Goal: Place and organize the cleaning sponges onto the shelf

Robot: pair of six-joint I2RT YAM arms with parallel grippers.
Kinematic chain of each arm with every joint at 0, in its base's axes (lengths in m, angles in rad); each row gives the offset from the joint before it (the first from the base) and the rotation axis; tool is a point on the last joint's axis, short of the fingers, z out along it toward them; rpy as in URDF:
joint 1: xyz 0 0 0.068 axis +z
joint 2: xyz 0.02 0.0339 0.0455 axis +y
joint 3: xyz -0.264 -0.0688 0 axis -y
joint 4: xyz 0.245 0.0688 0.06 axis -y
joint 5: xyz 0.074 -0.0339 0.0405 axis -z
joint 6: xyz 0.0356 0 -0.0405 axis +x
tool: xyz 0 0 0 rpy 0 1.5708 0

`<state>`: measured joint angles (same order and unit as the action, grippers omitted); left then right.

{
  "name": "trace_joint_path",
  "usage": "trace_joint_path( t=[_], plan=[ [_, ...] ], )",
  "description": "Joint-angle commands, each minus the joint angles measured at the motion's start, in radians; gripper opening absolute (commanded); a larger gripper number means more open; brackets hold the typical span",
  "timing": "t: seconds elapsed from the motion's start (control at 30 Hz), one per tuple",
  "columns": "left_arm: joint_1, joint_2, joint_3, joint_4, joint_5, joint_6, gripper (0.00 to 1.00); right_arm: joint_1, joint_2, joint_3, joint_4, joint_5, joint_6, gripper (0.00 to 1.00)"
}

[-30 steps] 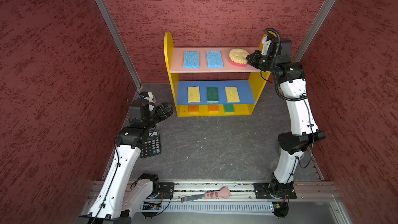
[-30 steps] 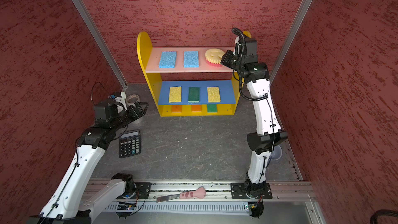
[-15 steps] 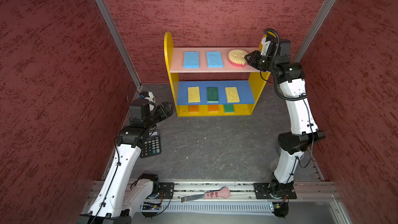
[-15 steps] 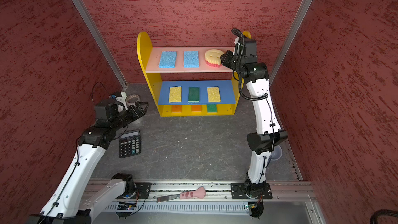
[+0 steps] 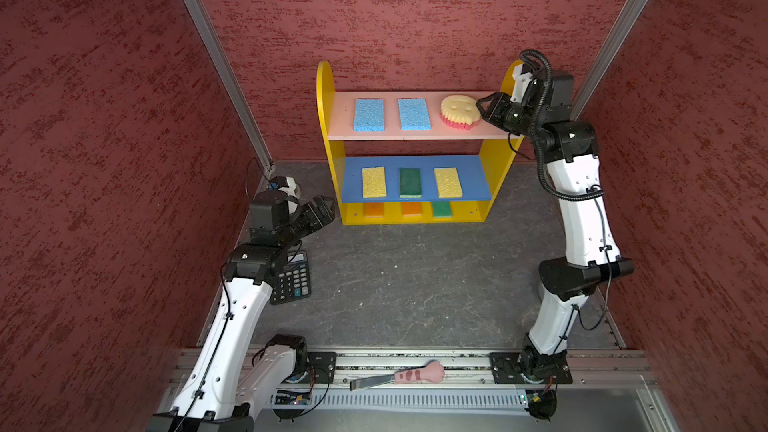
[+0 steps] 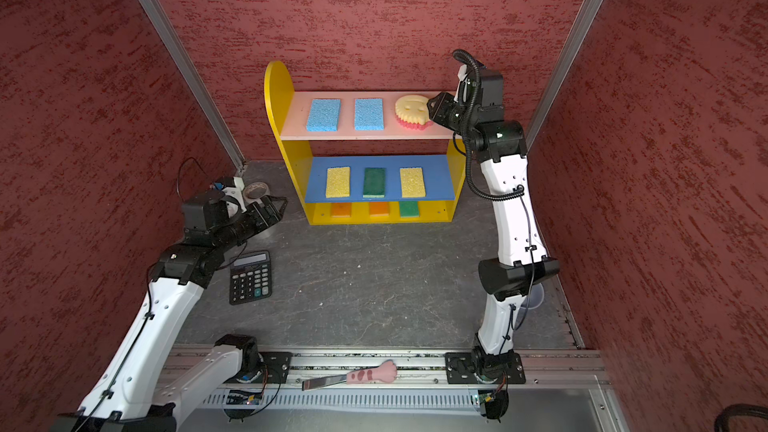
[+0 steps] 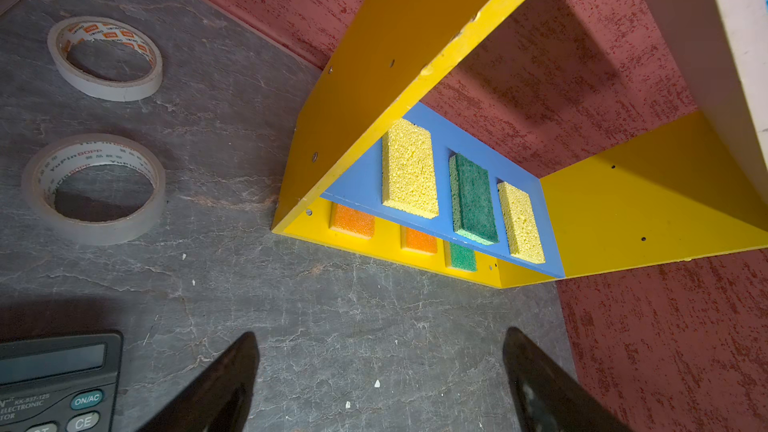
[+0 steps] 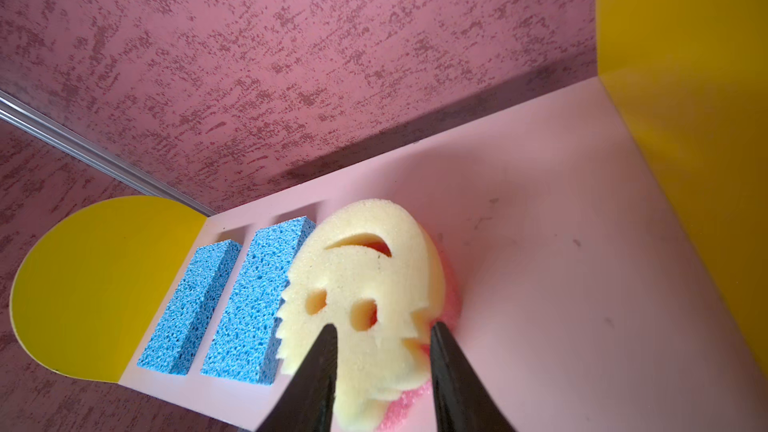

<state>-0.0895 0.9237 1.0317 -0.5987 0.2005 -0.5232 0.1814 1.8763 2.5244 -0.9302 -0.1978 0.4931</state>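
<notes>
Smiley sponge sits on shelf's pink top board, right end, slightly tilted; R gripper reaches it from shelf's right side, jaws part-way apart astride its near rim, can't tell if pinching or just flanking. L gripper, wide open & empty, is held well above the table, in front & left of shelf, so R arm's far nearer.

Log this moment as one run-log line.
left gripper: open, empty | right gripper: astride round yellow smiley-face sponge on wooden shelf's pink top board, grip unclear
</notes>
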Motion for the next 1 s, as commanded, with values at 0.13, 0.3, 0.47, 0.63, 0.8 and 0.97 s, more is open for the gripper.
trace_joint_path(
  t=[0.13,0.3,0.47,0.63,0.8,0.97],
  plan=[
    [0.008,-0.030,0.043,-0.006,-0.037,0.025,0.99,-0.004,-0.209,-0.213,0.054,0.005,-0.040,0.50],
    [0.009,-0.071,0.036,-0.010,-0.077,0.033,0.99,-0.006,-0.452,-0.597,0.250,0.006,-0.040,0.54],
    [0.011,-0.094,0.031,-0.003,-0.084,0.040,0.99,-0.006,-0.620,-0.839,0.314,0.059,-0.054,0.57],
    [0.012,-0.137,-0.021,0.041,-0.103,0.031,0.99,-0.005,-0.771,-1.097,0.431,0.130,-0.096,0.65],
    [0.013,-0.188,-0.087,0.105,-0.146,0.040,0.99,-0.005,-0.874,-1.332,0.547,0.173,-0.140,0.99],
    [0.012,-0.252,-0.171,0.185,-0.219,0.062,0.99,-0.005,-0.935,-1.509,0.664,0.176,-0.172,0.99]
  ],
)
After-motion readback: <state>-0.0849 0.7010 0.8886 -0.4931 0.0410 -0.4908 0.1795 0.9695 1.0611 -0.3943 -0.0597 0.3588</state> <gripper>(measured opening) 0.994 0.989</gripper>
